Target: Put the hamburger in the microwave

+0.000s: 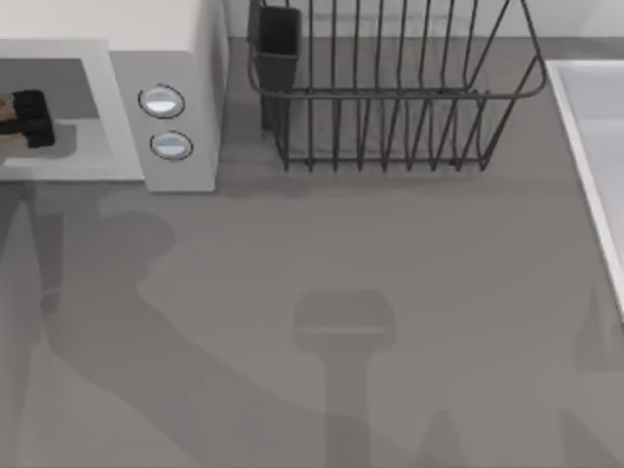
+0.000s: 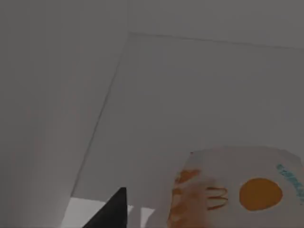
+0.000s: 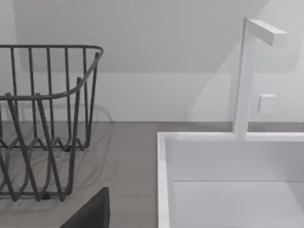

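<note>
The microwave (image 1: 180, 58) stands at the table's back left, its two round buttons facing up in the top view. My left gripper (image 1: 24, 119) is at its grey opening, at the picture's left edge. In the left wrist view the pale inner walls of the microwave (image 2: 199, 85) surround the hamburger (image 2: 228, 190), a pale wrapper with orange patches and teal print lying close below the camera. One dark finger (image 2: 111, 213) of the left gripper stands apart from the wrapper, with a strip of light floor between them. The other finger is hidden.
A dark wire rack (image 1: 390, 97) stands at the back middle, right of the microwave. A white sink (image 1: 595, 146) with its tap (image 3: 247, 76) lies along the right edge. My right gripper (image 3: 90, 213) is parked near the rack and sink. The grey tabletop (image 1: 322, 292) spreads across the front.
</note>
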Controlling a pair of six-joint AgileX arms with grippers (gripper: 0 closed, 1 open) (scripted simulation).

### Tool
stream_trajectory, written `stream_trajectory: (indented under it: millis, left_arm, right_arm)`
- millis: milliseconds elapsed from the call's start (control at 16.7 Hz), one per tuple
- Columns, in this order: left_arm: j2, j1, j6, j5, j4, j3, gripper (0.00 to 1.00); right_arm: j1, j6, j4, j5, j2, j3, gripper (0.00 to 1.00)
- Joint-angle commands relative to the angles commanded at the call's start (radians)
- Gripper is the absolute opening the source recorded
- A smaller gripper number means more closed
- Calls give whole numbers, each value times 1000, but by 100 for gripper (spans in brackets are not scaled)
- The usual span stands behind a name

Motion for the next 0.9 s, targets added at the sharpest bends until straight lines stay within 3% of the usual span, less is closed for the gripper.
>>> stream_trajectory:
  millis: [540,900]
  left_arm:
    - [-172,46,18,84,124,-393,100]
    - [-277,103,46,96,239,-598,100]
  right_arm:
    - [0,0,0,0,0,0,100]
    - [0,0,0,0,0,0,100]
